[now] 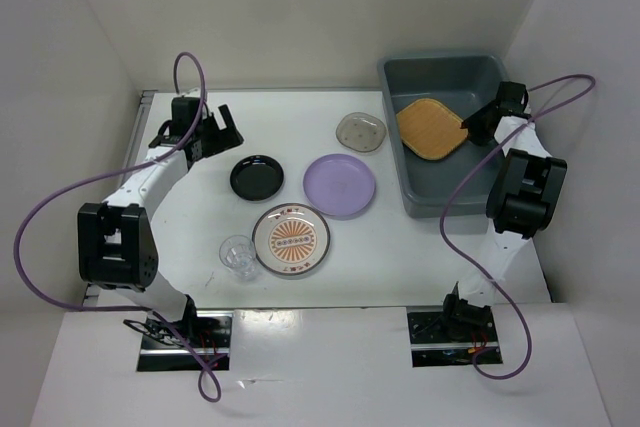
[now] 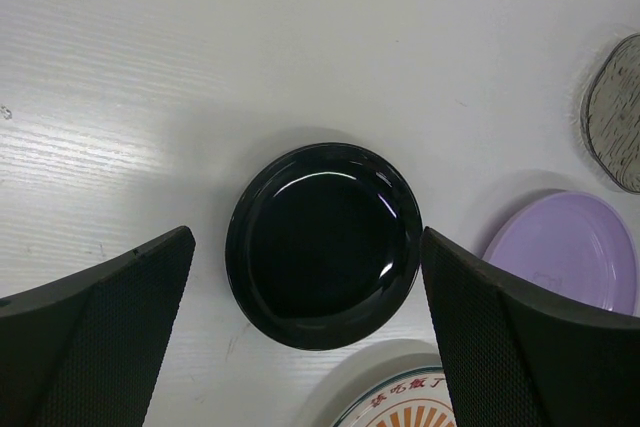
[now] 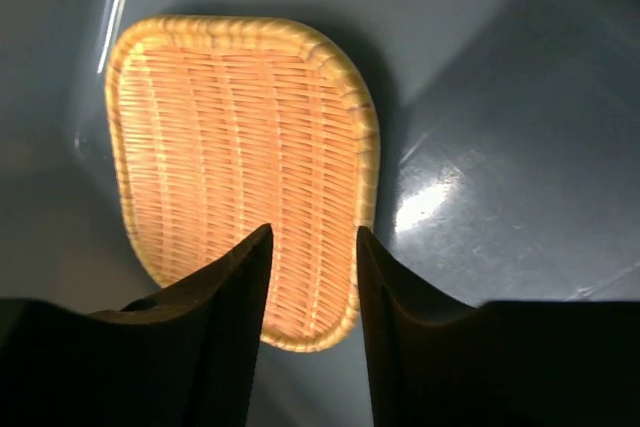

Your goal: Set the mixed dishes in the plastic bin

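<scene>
left gripper (image 2: 306,234): wide open, empty
right gripper (image 3: 314,230): partly open, empty, above tan plate (image 3: 220,147)
small black dish (image 1: 257,177): hard, shiny, slippery; pinch its rim

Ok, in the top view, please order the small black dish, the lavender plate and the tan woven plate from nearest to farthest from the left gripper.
Measured from the left gripper:
1. small black dish, close by, just toward the table's middle.
2. lavender plate, at mid-table.
3. tan woven plate, inside the grey bin on the far right side.
</scene>
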Action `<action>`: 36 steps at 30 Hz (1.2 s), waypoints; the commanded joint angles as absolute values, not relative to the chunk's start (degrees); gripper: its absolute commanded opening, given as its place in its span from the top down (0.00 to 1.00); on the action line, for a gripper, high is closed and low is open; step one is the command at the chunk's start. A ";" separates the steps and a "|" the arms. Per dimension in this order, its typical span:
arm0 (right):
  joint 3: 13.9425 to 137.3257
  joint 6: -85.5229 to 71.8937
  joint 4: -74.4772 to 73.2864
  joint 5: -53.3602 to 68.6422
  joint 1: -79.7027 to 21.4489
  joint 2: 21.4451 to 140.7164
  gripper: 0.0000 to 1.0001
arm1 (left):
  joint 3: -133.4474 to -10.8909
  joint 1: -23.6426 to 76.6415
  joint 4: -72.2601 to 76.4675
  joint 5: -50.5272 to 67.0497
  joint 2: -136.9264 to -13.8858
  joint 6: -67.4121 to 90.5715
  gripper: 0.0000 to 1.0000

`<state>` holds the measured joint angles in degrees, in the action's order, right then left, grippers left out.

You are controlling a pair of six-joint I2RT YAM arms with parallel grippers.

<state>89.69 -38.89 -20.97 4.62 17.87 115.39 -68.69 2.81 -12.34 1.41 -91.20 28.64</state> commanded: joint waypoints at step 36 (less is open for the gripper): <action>78.93 -28.30 -28.65 1.15 -12.04 73.48 0.18 | -87.98 26.89 -10.80 -2.10 -116.19 18.29 0.41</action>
